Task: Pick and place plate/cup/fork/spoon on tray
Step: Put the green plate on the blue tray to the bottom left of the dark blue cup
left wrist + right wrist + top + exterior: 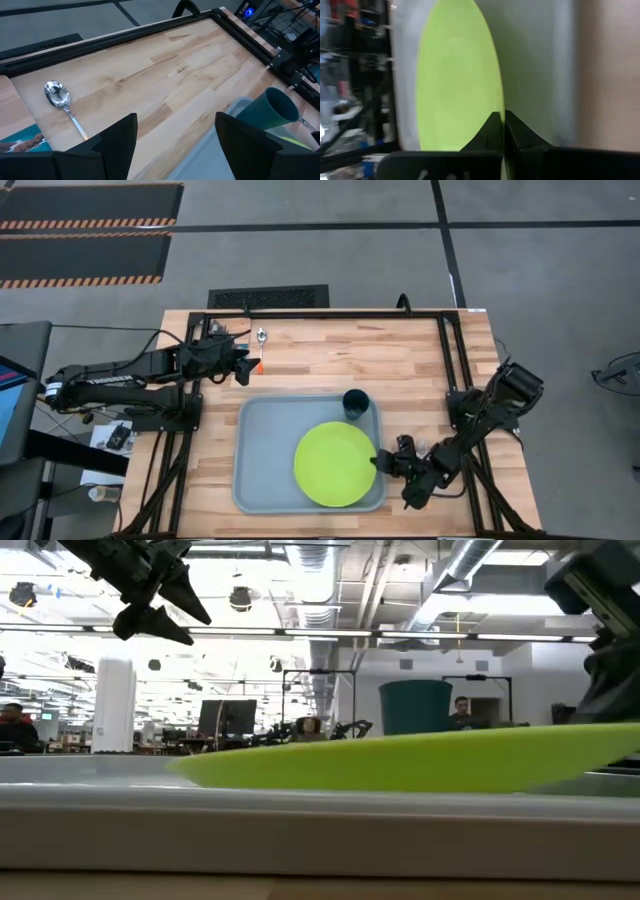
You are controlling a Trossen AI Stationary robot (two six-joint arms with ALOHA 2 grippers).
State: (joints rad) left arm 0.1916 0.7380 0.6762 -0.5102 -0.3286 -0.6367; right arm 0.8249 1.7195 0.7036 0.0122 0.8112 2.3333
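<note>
Plate [336, 464] edge between right gripper [377, 462] fingers, contact hidden.

Pale wood-plank table [400, 360], shiny metal spoon [61, 100] — matt plate [335, 463], smooth tray [262, 455]

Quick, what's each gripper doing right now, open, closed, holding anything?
Left gripper: open, holding nothing, above the table near the spoon.
Right gripper: closed on the plate's rim, over the tray.

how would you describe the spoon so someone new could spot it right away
Start at the wooden table and go to its far edge, beyond the blue-grey tray, near the left gripper. The spoon lies there on bare wood. It is a shiny silver utensil, unlike the green plate and teal cup on the tray.
</note>
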